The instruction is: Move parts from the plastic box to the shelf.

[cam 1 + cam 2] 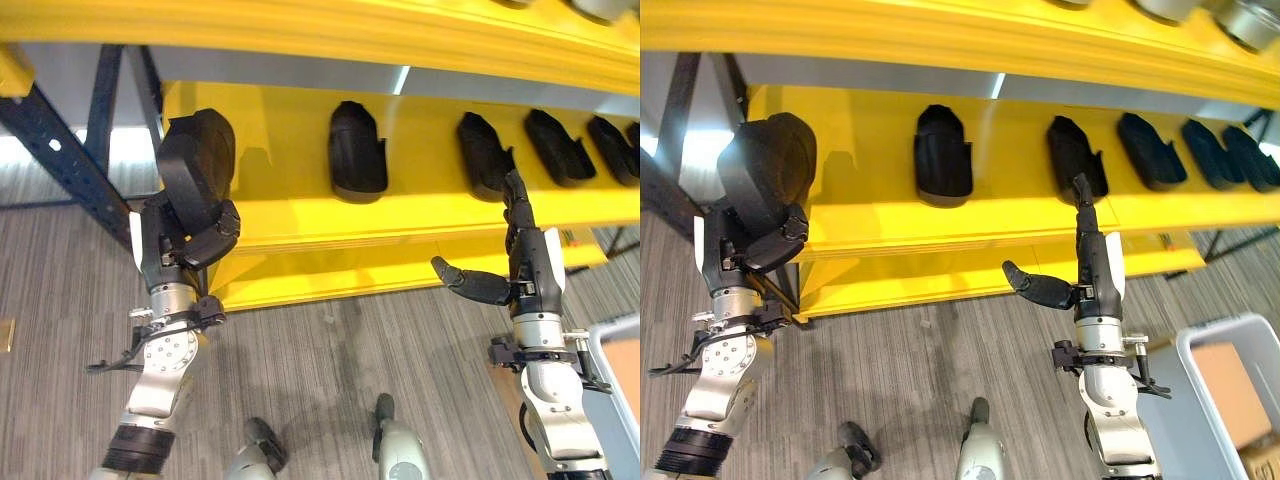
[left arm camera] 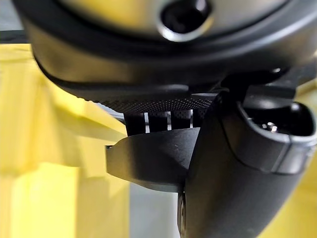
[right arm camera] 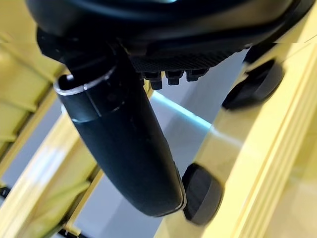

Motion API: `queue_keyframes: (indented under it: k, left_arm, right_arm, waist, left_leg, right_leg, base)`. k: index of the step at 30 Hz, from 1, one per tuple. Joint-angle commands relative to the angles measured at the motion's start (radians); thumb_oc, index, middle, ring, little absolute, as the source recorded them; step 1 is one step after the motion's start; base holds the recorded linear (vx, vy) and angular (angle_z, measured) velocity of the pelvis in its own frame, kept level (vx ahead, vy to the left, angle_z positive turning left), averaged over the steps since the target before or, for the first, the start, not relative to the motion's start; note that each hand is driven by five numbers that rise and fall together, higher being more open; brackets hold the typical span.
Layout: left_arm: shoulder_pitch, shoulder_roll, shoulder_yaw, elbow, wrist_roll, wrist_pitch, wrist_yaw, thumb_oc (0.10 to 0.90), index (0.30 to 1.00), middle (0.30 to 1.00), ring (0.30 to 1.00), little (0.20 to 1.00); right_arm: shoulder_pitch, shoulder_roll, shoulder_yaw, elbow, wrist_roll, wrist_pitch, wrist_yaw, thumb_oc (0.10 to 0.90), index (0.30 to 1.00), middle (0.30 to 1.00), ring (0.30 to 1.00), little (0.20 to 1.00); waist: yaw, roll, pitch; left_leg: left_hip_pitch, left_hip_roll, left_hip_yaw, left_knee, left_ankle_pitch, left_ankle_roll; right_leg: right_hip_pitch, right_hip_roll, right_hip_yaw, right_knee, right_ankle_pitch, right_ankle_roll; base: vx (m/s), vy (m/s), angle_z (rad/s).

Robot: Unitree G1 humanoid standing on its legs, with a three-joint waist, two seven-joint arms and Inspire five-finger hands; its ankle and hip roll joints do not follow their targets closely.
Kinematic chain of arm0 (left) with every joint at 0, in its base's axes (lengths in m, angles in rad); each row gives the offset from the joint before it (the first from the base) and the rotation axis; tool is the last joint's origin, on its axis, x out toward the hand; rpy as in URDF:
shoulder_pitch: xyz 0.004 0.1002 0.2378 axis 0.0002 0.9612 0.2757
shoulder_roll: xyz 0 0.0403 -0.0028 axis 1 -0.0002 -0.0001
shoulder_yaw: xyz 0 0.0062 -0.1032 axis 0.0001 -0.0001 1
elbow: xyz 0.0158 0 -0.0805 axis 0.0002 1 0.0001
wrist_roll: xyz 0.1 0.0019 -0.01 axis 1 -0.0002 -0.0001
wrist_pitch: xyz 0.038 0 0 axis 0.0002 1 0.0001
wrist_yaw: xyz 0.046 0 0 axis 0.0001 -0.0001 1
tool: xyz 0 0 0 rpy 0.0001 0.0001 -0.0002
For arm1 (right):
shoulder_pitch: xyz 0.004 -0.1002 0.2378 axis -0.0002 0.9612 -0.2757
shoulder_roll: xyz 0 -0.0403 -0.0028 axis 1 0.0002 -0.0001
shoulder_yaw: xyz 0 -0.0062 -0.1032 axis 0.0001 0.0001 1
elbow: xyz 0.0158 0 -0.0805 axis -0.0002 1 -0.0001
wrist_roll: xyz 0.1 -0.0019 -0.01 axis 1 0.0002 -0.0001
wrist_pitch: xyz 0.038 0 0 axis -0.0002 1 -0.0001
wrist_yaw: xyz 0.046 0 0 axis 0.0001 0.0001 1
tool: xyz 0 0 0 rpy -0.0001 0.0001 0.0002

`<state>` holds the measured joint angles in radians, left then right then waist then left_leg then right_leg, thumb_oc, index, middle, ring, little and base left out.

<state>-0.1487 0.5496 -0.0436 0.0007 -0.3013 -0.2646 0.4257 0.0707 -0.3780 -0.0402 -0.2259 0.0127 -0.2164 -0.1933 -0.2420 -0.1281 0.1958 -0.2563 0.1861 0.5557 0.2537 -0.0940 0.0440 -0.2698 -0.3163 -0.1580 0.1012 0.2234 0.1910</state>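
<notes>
While the left hand point(image 1: 190, 240) has its fingers and thumb curled round a black part point(image 1: 195, 165), it holds that part up at the left end of the yellow shelf point(image 1: 290, 215), in front of the empty spot beside the row already placed. To judge by its look, this part is a stiff moulded shell, rounded and smooth, probably light but apt to slip, so a wrap round its lower, narrower end seems the surest hold. Across from it, the right hand point(image 1: 1090, 275) is empty, fingers straight and thumb spread, its fingertips near one shelved part point(image 1: 1075, 155). A grey plastic box point(image 1: 1200, 345) stands on the floor at the robot's right.
</notes>
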Motion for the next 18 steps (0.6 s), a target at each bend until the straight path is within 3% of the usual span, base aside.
queue_keyframes:
  k: [1, 3, 13, 17, 18]
  left_arm:
    - [-0.142, 0.051, 0.012, -0.133, 0.152, -0.134, 0.010, 0.400, 0.300, 0.300, 0.300, 0.300]
    - [-0.151, 0.071, 0.004, -0.113, 0.209, -0.120, 0.012, 0.400, 0.300, 0.300, 0.300, 0.300]
    - [-0.197, 0.186, 0.035, -0.025, 0.439, -0.067, 0.067, 0.400, 0.300, 0.300, 0.300, 0.300]
    - [-0.255, 0.314, 0.057, 0.037, 0.616, -0.025, 0.090, 0.400, 0.300, 0.300, 0.300, 0.300]
    - [-0.255, 0.314, 0.056, 0.038, 0.618, -0.025, 0.091, 0.400, 0.300, 0.300, 0.300, 0.300]
  right_arm:
    - [-0.054, -0.112, -0.074, -0.059, 0.036, -0.094, -0.015, 0.900, 1.000, 1.000, 1.000, 1.000]
    - [-0.037, -0.114, -0.080, -0.058, 0.045, -0.102, -0.006, 0.900, 1.000, 1.000, 1.000, 1.000]
    - [0.000, -0.134, -0.098, -0.052, 0.089, -0.118, 0.044, 0.900, 1.000, 1.000, 1.000, 1.000]
    - [0.029, -0.144, -0.117, -0.052, 0.106, -0.126, 0.068, 0.900, 1.000, 1.000, 1.000, 1.000]
    - [0.030, -0.143, -0.117, -0.053, 0.107, -0.126, 0.069, 0.900, 1.000, 1.000, 1.000, 1.000]
  waist:
    - [0.001, 0.054, -0.061]
    - [-0.008, 0.058, -0.070]
    - [-0.007, 0.095, -0.126]
    - [-0.006, 0.118, -0.146]
    - [-0.006, 0.117, -0.146]
  left_leg:
    - [0.127, 0.126, -0.061, -0.027, 0.018, -0.120]
    - [0.135, 0.132, -0.071, -0.038, 0.034, -0.131]
    - [0.178, 0.176, -0.076, -0.078, 0.090, -0.182]
    - [0.205, 0.176, -0.075, -0.110, 0.114, -0.199]
    - [0.206, 0.176, -0.075, -0.111, 0.114, -0.200]
  right_leg:
    - [0.118, -0.023, 0.028, -0.021, -0.022, 0.041]
    - [0.140, 0.002, 0.063, -0.039, -0.073, 0.026]
    - [0.216, 0.034, 0.001, -0.061, -0.141, 0.012]
    - [0.252, 0.040, -0.017, -0.081, -0.154, 0.012]
    - [0.253, 0.040, -0.017, -0.082, -0.154, 0.012]
  base:
    - [0.05, -0.024, 0.08]
    - [0.05, -0.101, 0.12]
    - [0.05, -0.101, 0.05]
    - [0.05, -0.053, 0.02]
    - [0.03, -0.039, 0.06]
